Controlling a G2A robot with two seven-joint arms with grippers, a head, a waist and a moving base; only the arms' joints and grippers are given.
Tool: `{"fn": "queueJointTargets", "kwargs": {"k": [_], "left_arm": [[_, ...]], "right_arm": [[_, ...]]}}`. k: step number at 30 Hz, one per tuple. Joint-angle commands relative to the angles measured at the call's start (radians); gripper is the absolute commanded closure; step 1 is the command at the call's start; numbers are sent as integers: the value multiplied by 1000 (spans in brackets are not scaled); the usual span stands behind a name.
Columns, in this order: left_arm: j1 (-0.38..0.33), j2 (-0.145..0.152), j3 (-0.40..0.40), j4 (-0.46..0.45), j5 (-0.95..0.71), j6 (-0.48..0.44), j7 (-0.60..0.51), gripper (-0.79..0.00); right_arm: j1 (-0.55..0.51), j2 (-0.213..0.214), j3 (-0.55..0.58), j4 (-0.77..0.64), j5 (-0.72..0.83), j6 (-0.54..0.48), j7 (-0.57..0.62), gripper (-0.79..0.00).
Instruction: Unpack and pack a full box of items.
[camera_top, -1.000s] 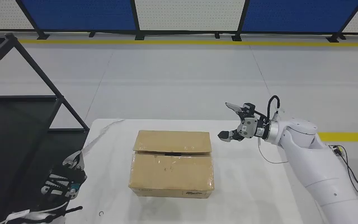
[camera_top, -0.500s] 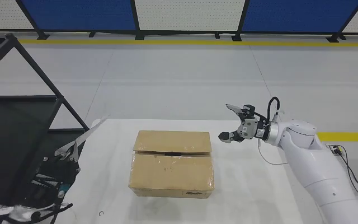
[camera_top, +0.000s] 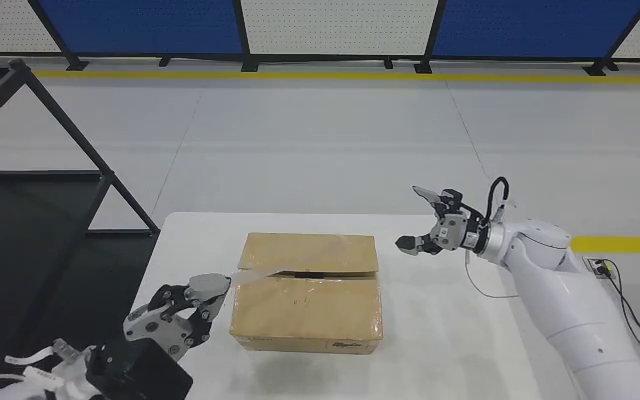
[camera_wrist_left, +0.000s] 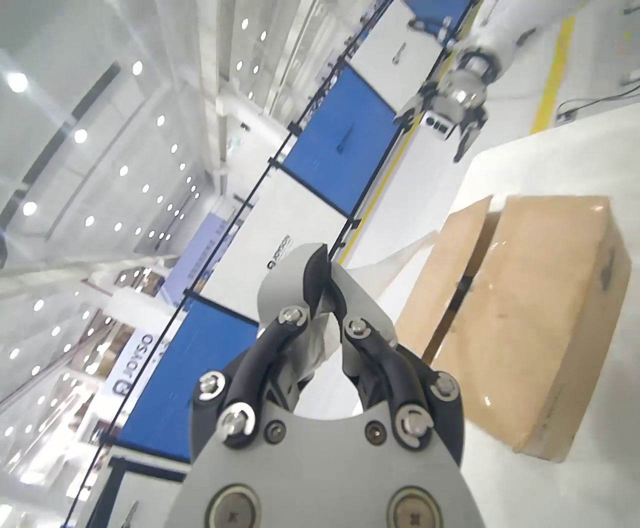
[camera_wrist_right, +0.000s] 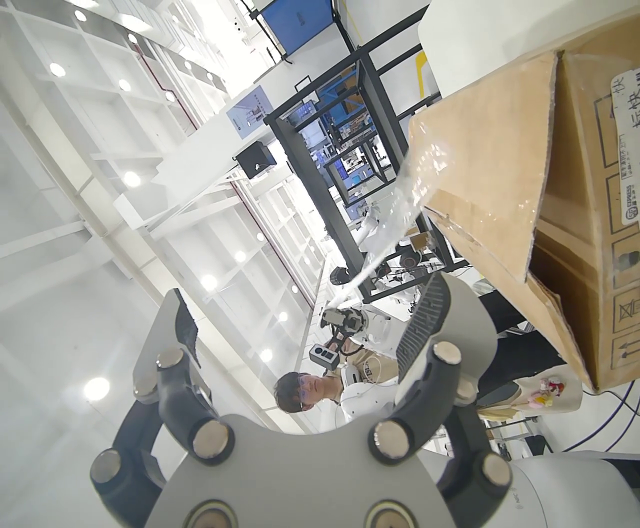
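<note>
A brown cardboard box (camera_top: 310, 300) sits in the middle of the white table (camera_top: 450, 330), its top flaps parted at the seam. A loose strip of clear tape (camera_top: 262, 270) trails over the box's top from my left gripper (camera_top: 212, 290), which is shut on it beside the box's front left corner. The left wrist view shows the fingers (camera_wrist_left: 350, 300) pinched on the tape (camera_wrist_left: 400, 257), with the box (camera_wrist_left: 530, 310) beyond. My right gripper (camera_top: 425, 222) hangs open above the table, right of the box's back corner. Its view shows the box (camera_wrist_right: 500, 200) and the loose tape (camera_wrist_right: 395, 220).
A black metal frame (camera_top: 90, 170) stands off the table's left side. Bare table lies to the right of the box and in front of it. Blue and white panels (camera_top: 330, 25) close off the floor at the back.
My left gripper has swung from beyond the table's left edge in to the box's front left corner, bringing the peeled tape with it. The right gripper has drifted slightly right.
</note>
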Motion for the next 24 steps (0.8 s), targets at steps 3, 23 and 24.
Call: {"fn": "queueJointTargets", "kwargs": {"k": [3,23,24], "left_arm": [[25,4,-22,0,-14,12,49,0],[73,-1,0,99,-264,26,-89,0],[64,0,11,120,-312,8,-109,0]], "right_arm": [[-4,2,6,1,-1,0,1,-785],[-42,7,10,-48,-22,18,-18,-785],[-49,9,10,-59,-30,20,-16,-785]]}}
